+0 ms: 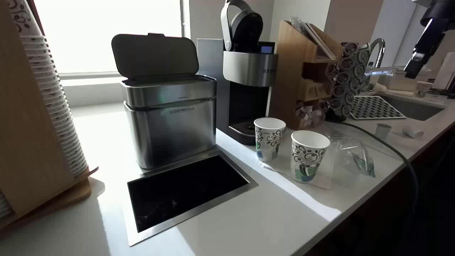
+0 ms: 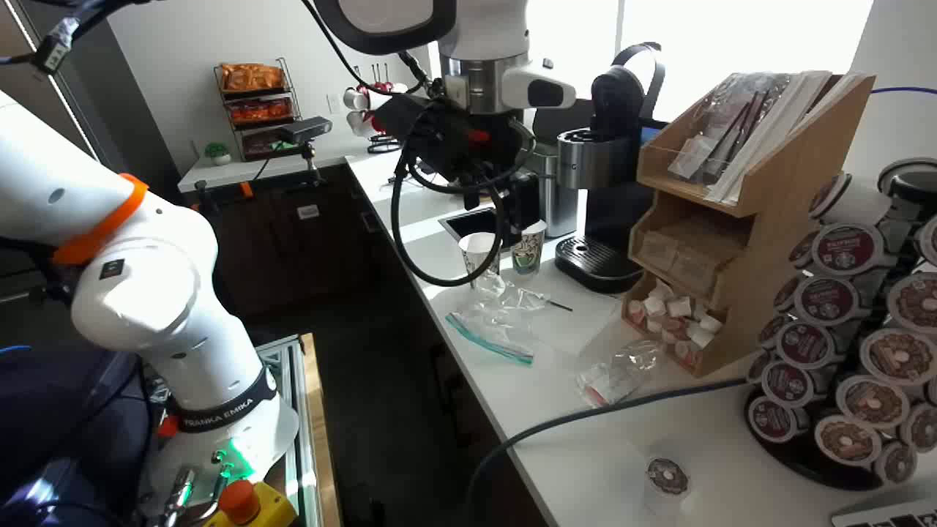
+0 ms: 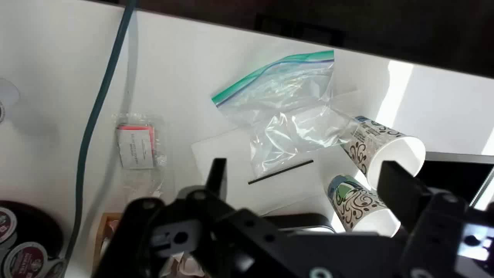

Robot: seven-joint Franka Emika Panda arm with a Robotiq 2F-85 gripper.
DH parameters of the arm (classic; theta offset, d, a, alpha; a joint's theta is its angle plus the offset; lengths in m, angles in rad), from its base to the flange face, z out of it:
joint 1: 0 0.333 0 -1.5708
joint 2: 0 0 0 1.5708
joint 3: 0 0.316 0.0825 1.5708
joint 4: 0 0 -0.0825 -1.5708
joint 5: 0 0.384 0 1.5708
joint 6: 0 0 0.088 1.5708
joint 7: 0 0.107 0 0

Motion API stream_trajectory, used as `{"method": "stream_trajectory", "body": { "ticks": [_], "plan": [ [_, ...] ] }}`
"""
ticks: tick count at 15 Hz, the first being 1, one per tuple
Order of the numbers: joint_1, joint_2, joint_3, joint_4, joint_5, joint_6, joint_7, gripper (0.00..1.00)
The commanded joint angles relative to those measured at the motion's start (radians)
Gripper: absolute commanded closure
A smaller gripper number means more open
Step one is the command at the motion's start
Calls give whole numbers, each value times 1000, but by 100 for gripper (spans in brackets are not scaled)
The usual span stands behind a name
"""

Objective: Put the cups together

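Two small white paper cups with dark swirl patterns and green-blue bases stand upright, side by side and apart, on the counter. The cup by the coffee maker shows in both exterior views (image 1: pixel 269 142) (image 2: pixel 527 252) and in the wrist view (image 3: pixel 357 202). The cup nearer the counter's front edge shows there too (image 1: pixel 308 158) (image 2: pixel 476 252) (image 3: pixel 366 150). My gripper (image 3: pixel 303 170) is open and empty, above the counter and apart from the cups. In the wrist view its right finger covers part of both cup rims. It also shows in an exterior view (image 2: pixel 498 201), partly hidden by cables.
The coffee maker (image 1: pixel 250 69) stands behind the cups, beside a steel bin (image 1: pixel 170 124) and a dark counter opening (image 1: pixel 245 185). A clear zip bag (image 3: pixel 285 104) touches or overlaps the front cup in the wrist view. A wooden organizer (image 2: pixel 776 241) and pod carousel (image 2: pixel 827 300) stand farther along.
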Motion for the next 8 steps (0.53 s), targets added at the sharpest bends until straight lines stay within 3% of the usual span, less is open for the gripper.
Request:
{"method": "stream_trajectory", "body": {
  "ticks": [1,6,8],
  "plan": [
    [-36,8,31,2,17,-4,-14,0],
    [-36,8,31,2,17,-4,-14,0],
    [-29,5,68,-24,6,62,-4,0]
  ]
}}
